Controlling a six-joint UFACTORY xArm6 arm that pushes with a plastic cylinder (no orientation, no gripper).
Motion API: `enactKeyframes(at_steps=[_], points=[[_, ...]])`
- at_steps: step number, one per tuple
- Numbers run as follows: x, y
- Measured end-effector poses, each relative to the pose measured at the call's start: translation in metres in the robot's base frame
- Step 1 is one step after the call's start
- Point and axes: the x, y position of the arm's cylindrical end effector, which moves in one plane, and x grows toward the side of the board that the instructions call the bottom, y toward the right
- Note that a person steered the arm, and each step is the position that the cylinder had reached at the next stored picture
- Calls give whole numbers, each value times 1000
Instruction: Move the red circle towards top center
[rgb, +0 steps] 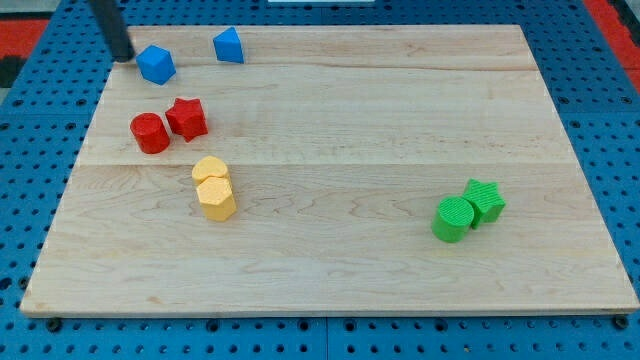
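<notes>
Pale wooden board fills the frame over a blue pegboard surface. At the upper left, my tip rests just left of a blue angular block; a second blue block sits further right. Having no fingers, the rod grips nothing. Below them, the red circle touches a red star. Two yellow blocks stand together lower down. At the lower right, a green circle meets a green star.
</notes>
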Motion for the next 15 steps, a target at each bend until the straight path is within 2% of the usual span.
enactKeyframes(at_steps=[1, 2, 3, 4, 5, 6, 7, 8, 9, 10, 11, 14, 15], points=[[36, 44], [36, 65], [26, 12], [62, -27], [123, -28], [164, -10], [183, 4], [171, -66], [127, -32], [125, 36], [142, 67], [180, 95], [172, 143]])
